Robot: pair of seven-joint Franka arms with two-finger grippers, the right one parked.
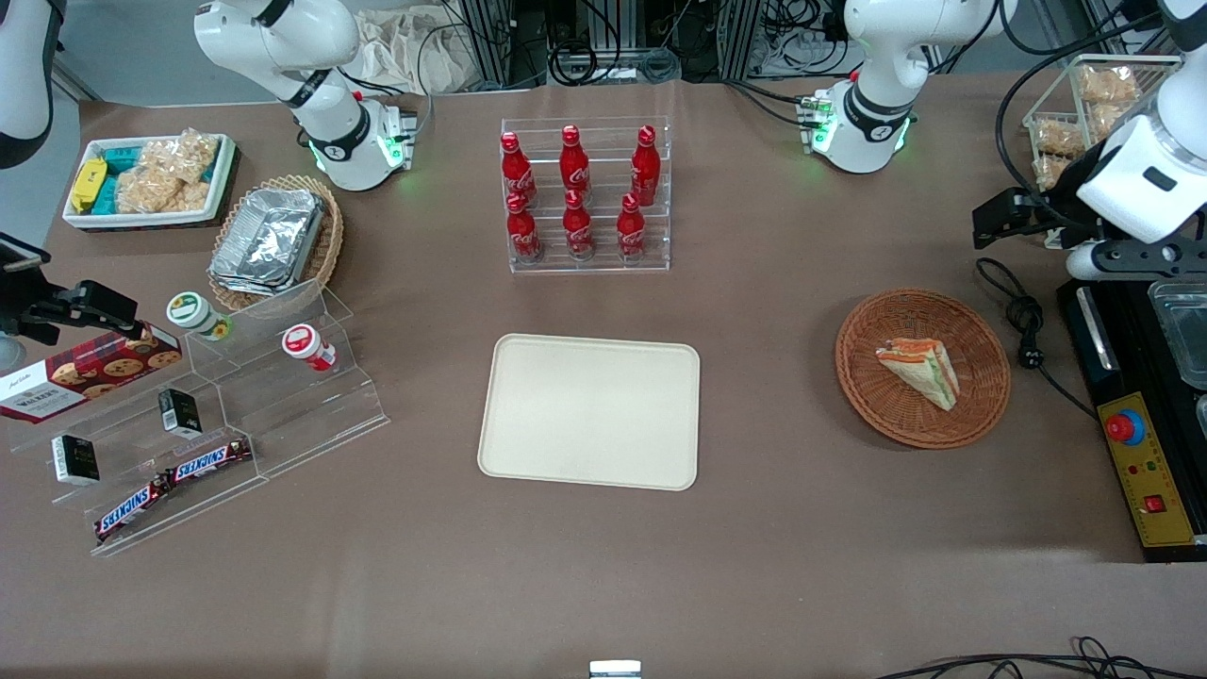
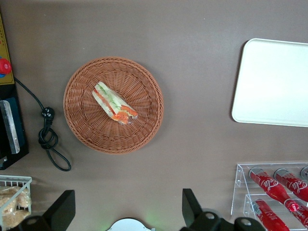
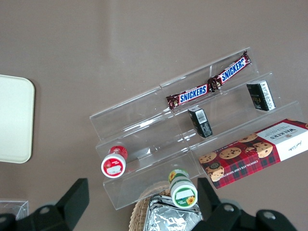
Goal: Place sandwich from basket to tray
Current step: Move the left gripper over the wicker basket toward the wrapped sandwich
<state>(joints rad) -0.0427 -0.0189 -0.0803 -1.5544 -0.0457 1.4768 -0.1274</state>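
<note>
The table, under a brown cloth, carries the tray nearest the front camera: cream-beige, flat, rounded corners, nothing on it. Toward the working arm's end, well apart from the tray, stands the basket, round and reddish-brown wicker. The sandwich lies in it, roughly at the centre, a pale wedge on its side with green, orange and red filling edges showing; in the left wrist view the sandwich rests on the weave of the basket, touching nothing else. A coiled black cable lies on the cloth just beside the basket, toward the black control box with its red button. The gripper hangs high above the table, over the cloth next to the basket and clear of the sandwich; its jaws stand spread wide, with nothing between them. In the front view the gripper shows at the working arm's end, above the cable. Farther from the camera than the tray, a clear acrylic rack holds six red bottles upright in two rows. Toward the parked arm's end sit a stepped acrylic stand with snack bars and small jars, and a tan basket of foil containers.
</note>
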